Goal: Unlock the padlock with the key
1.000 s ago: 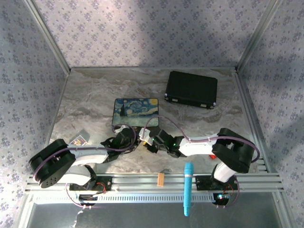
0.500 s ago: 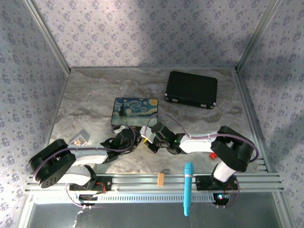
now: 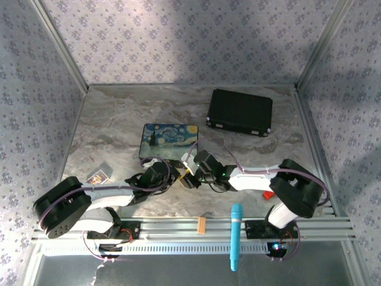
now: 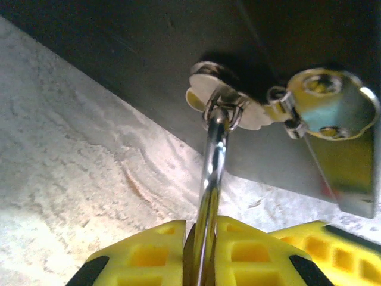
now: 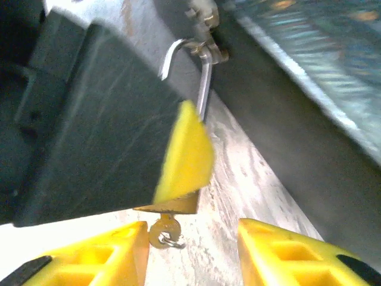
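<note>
Top view: finds left gripper [image 3: 168, 177] and right gripper [image 3: 189, 176] tip to tip beside the painted tin [image 3: 169, 138]. Left wrist: pinches the padlock [image 4: 209, 173] tight by its shackle, hooked through a latch loop [image 4: 219, 110]. Right wrist: gapes wide just short of the padlock.

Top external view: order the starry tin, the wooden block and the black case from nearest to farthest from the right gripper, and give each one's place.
1. starry tin: just beyond the right gripper, slightly to its left.
2. wooden block: on the near rail, about mid-width.
3. black case: at the far right, near the back wall.
</note>
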You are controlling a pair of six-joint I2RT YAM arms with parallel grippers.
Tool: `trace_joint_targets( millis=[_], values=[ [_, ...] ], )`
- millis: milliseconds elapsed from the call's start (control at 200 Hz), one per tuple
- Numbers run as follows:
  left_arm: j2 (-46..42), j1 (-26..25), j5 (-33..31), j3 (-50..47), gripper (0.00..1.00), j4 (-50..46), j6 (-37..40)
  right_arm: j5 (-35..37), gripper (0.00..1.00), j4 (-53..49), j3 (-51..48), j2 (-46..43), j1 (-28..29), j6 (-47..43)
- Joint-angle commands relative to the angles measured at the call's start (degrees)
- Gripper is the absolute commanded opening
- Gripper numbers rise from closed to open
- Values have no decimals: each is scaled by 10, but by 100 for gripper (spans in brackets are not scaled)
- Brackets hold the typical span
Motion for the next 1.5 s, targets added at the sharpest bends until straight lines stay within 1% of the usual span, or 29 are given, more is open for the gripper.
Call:
trace_joint_targets(
  millis=[0,65,120,155,220,300,355,390,400,435,485,605,700,790,915,994,1064,1104,1219,1409,1499],
  values=[
    [-9,-6,16,28,0,-95,47,80,56,-69,-6,-71,6,103],
    [-6,-6,16,30,0,-110,52,119,68,-113,-5,-109,7,156],
    [-2,-6,15,30,0,-116,54,171,77,-152,4,-131,4,207],
    [2,-6,15,31,0,-119,55,190,80,-170,14,-142,-3,250],
    [10,-6,17,34,0,-125,59,191,83,-195,38,-139,-26,283],
    [20,-6,20,47,0,-148,74,150,84,-202,79,-97,-64,306],
    [29,-6,20,64,0,-176,95,115,84,-214,120,-57,-83,301],
    [35,-6,17,81,0,-203,115,103,84,-232,152,-32,-88,300],
    [38,-6,17,87,0,-212,122,101,84,-240,162,-24,-89,289],
    [46,-5,14,107,0,-247,141,101,84,-263,194,1,-91,268],
    [61,-4,11,129,0,-288,159,120,83,-296,233,30,-92,260],
    [73,-4,0,145,0,-332,183,158,82,-346,278,78,-97,250],
    [77,0,-14,151,0,-377,204,165,81,-355,276,100,-106,251],
    [81,2,-41,158,0,-424,229,156,80,-340,262,108,-114,251],
    [117,1,-83,179,3,-477,261,129,79,-325,256,122,-121,246],
    [140,0,-104,195,6,-505,272,125,79,-326,255,130,-121,245],
    [149,0,-116,201,9,-514,274,121,79,-323,251,132,-122,246],
    [150,0,-118,200,15,-511,274,118,79,-323,249,132,-123,246],
    [156,-8,-116,200,24,-485,277,116,79,-317,243,132,-122,248],
    [194,-37,-130,225,26,-493,263,105,79,-316,238,133,-124,249],
    [206,-51,-134,235,22,-492,264,102,78,-311,235,131,-125,246]
  ],
)
